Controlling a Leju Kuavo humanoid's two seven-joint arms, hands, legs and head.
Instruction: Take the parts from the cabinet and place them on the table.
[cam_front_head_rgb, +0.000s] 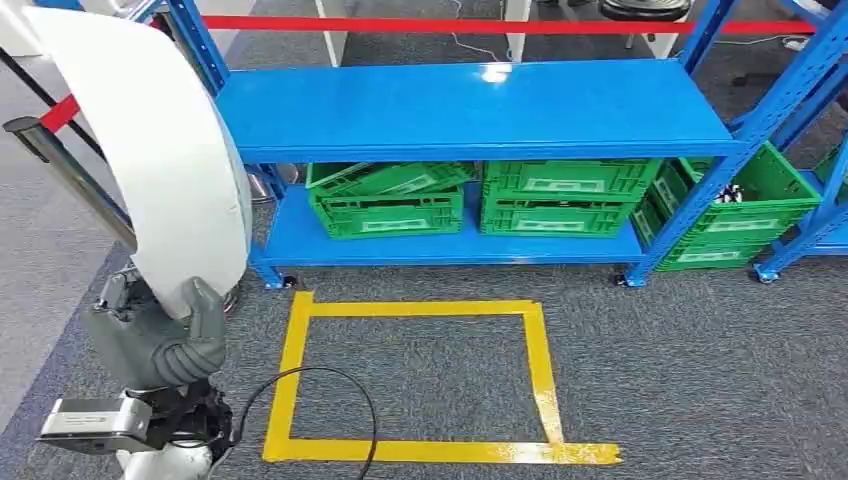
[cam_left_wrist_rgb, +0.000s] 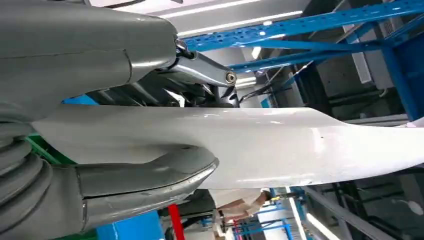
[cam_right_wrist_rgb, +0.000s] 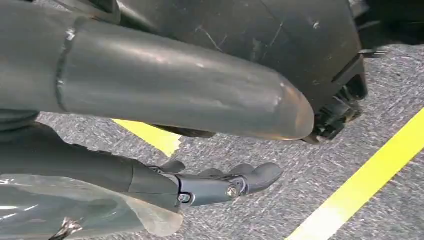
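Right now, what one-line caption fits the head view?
Left hand grips a large white curved panel before a blue rack holding green crates, with a yellow taped square on grey carpet.

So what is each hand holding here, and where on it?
The left hand grips the white curved part at its lower edge; the right hand holds nothing.

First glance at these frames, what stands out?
The big curved white part gripped by the left hand, rising at the head view's left. Next, the blue rack ahead with green crates on its lower shelf, and the yellow tape rectangle on the grey carpet before it.
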